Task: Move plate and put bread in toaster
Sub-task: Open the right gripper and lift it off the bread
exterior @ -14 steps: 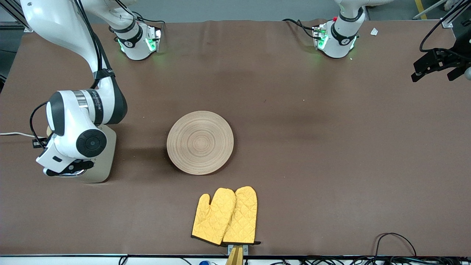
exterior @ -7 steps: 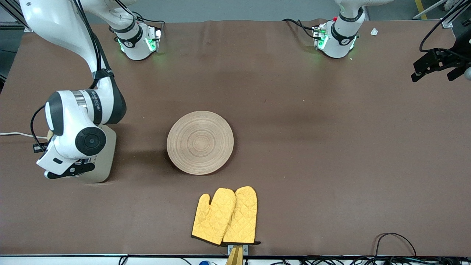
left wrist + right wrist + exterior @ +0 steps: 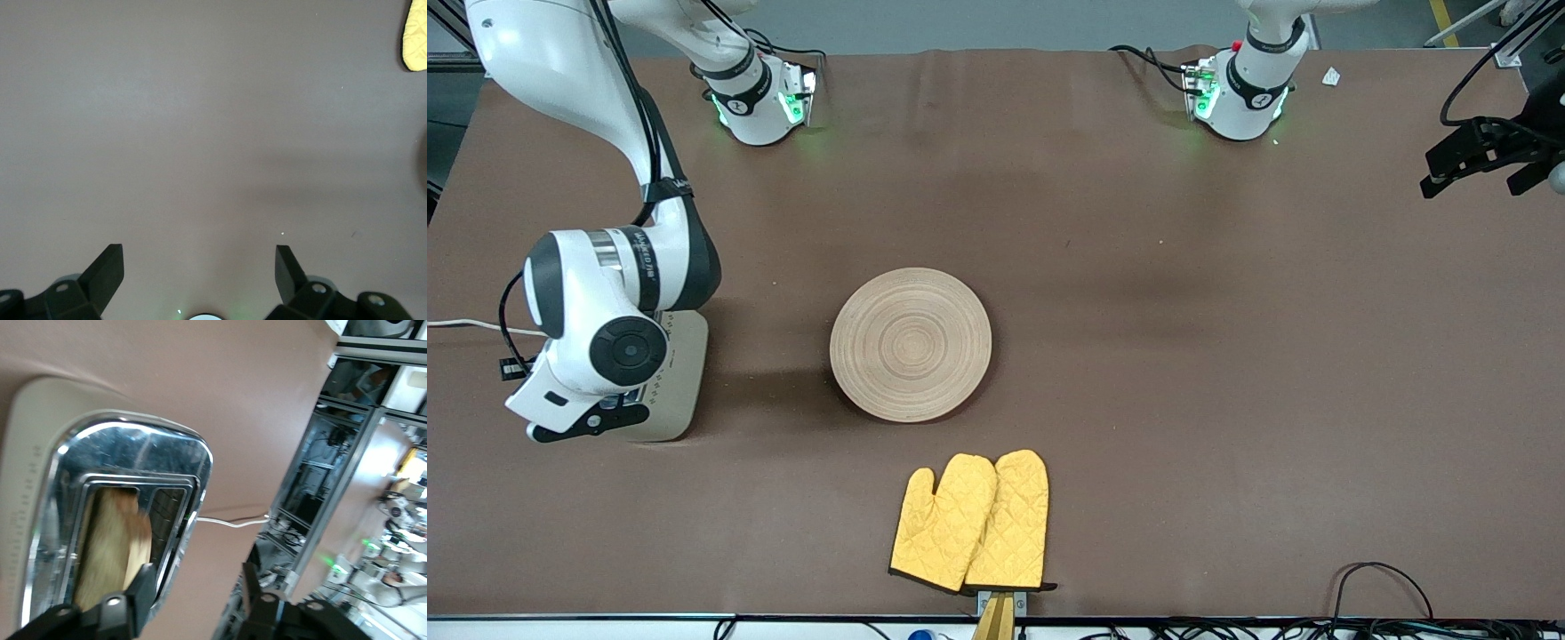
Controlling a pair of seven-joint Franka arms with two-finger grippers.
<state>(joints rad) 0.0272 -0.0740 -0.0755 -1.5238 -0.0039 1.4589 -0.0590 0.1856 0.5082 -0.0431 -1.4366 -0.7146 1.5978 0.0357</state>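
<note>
Mostly hidden: toaster (image 3: 680, 382) under right arm | bread (image 3: 110, 550) blurred in slot

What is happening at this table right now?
The right end effector hangs over the toaster at the right arm's end of the table, its jaws parted, and the bread sits in one slot. The wooden plate lies empty mid-table, with yellow oven mitts nearer the front camera. The left end effector waits open over bare table.

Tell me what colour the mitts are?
Bright yellow, quilted oven mitts, best seen in the front view.
</note>
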